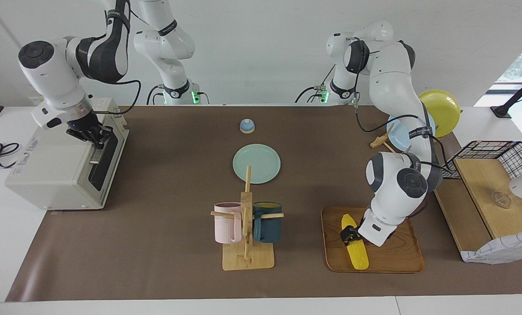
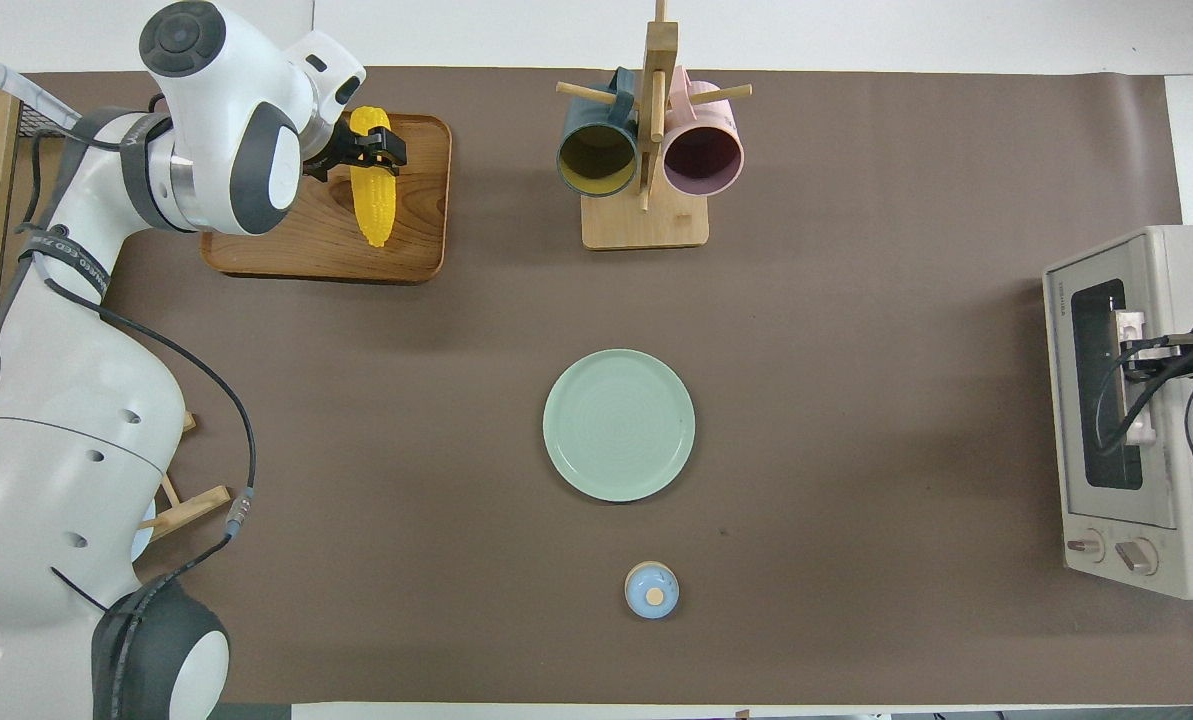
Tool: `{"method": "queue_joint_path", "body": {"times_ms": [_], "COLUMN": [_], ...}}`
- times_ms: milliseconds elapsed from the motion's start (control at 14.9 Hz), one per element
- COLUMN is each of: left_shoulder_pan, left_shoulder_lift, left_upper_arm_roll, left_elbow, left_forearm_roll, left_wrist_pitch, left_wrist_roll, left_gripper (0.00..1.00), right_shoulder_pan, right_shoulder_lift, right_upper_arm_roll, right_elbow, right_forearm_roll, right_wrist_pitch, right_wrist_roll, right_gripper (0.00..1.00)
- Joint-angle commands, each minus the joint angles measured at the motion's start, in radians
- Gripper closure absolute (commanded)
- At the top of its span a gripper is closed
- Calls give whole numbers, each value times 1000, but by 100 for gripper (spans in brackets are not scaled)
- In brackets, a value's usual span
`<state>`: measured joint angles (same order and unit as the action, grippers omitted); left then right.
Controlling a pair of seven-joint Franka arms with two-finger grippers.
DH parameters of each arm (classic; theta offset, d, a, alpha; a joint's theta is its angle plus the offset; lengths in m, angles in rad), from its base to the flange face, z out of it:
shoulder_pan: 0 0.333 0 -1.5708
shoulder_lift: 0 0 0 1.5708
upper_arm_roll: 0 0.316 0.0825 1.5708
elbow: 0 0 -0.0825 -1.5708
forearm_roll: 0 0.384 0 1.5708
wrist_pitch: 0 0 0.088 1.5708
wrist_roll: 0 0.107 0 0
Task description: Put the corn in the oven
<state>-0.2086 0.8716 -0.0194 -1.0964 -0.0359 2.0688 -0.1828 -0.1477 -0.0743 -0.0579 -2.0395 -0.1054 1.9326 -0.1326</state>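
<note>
The corn (image 1: 358, 253) is a yellow cob lying on a wooden tray (image 1: 392, 258) toward the left arm's end of the table. It also shows in the overhead view (image 2: 374, 205). My left gripper (image 1: 350, 235) is down around the corn's middle, open, with a finger to each side; in the overhead view (image 2: 371, 150) it sits across the upper half. The off-white oven (image 1: 46, 175) stands at the right arm's end with its door closed; the overhead view (image 2: 1186, 260) shows it too. My right gripper (image 1: 95, 139) is at the door's bar handle (image 2: 1128, 385).
A mug rack (image 1: 246, 227) with a pink and a dark blue mug stands mid-table beside the tray. A green plate (image 1: 257, 163) and a small blue bell (image 1: 247, 126) lie nearer the robots. A wire basket (image 1: 488, 153), wooden box and light blue plate (image 1: 440, 111) stand at the left arm's end.
</note>
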Motion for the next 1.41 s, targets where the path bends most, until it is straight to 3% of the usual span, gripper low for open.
{"method": "queue_joint_path", "body": {"times_ms": [0, 202, 404, 605, 874, 1143, 1345], "left_shoulder_pan": [-25, -22, -17, -14, -5, -11, -43], "left_shoulder_lift": [37, 35, 29, 20, -26, -156, -359], "left_upper_arm_roll": [21, 18, 16, 13, 15, 18, 13], "left_elbow": [50, 49, 49, 49, 38, -40, -270], "left_forearm_roll": [5, 2, 2, 2, -47, -102, -104], "left_wrist_pitch": [1, -6, -38, -55, -87, -162, -153], "left_wrist_roll": [2, 3, 8, 9, 10, -7, -104], "left_gripper": [0, 0, 28, 65, 96, 100, 100], "right_shoulder_pan": [-13, -12, 5, 23, 33, 79, 102], "right_shoulder_lift": [-7, -7, -6, -4, 20, 53, 80], "right_upper_arm_roll": [9, 10, 12, 12, 20, 20, 20], "right_elbow": [-24, -24, -51, -87, -91, -96, -96], "right_forearm_roll": [-11, -11, -8, -5, 6, 7, 7], "right_wrist_pitch": [22, 22, 47, 98, 126, 170, 184], "right_wrist_roll": [-21, -24, -13, -10, -10, 30, 36], "right_gripper": [100, 100, 100, 100, 100, 100, 100]}}
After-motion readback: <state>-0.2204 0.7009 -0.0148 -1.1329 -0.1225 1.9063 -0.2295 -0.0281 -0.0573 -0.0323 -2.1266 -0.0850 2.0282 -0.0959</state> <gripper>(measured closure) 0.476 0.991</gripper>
